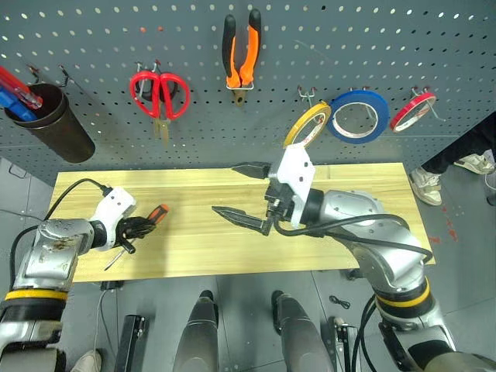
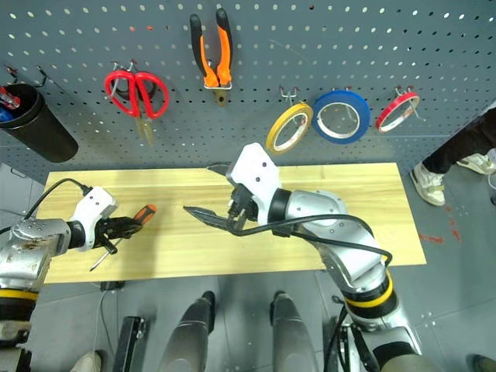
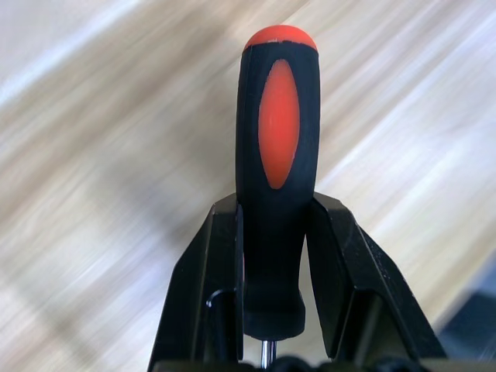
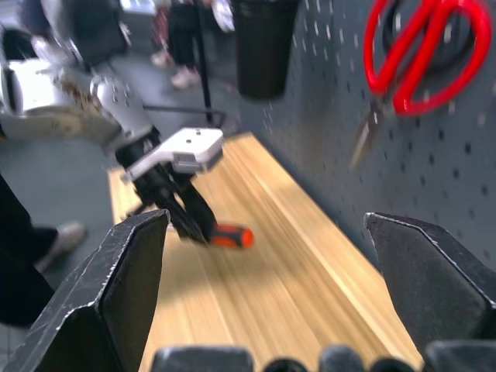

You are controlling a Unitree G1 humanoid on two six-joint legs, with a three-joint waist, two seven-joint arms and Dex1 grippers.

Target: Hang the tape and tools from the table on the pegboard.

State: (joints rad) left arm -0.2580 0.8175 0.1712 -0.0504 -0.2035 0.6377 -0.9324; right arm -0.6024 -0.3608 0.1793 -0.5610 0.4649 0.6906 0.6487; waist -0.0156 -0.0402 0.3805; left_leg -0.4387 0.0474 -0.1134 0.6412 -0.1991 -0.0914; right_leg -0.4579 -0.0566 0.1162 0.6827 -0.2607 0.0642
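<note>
**Screwdriver gripped on the left, right pincer empty**

While I watch the head views, my left pincer [image 1: 139,230] has its two black fingers closed on the screwdriver [image 1: 157,214]. From its wrist camera I see the fingers [image 3: 208,279] pressed against both sides of the lower handle, with the orange-capped end sticking out past the fingertips and the metal shaft running back toward the wrist. Under the pincer lies the table [image 1: 349,190]; I cannot tell whether the screwdriver touches the planks or hangs just above them.

My right pincer [image 1: 242,194] stands wide open with nothing between its fingers. It is over the middle of the table, pointing across toward the left pincer, well apart from it. Through its wrist camera I see the left pincer and the screwdriver ahead, between its own spread fingers.

Beyond both pincers stands the pegboard [image 1: 93,31]. Above and beyond the left pincer hang the scissors [image 1: 159,93]. Above the right pincer's fingertips hang the pliers [image 1: 241,50], handles up. Just above and behind the right pincer's white housing hangs the tape [image 1: 307,124], and past it, away from the left pincer, a blue ring [image 1: 357,115] and a red ring [image 1: 412,111]. Far off beyond the left pincer a dark cup [image 1: 53,120] is mounted on the board.
</note>
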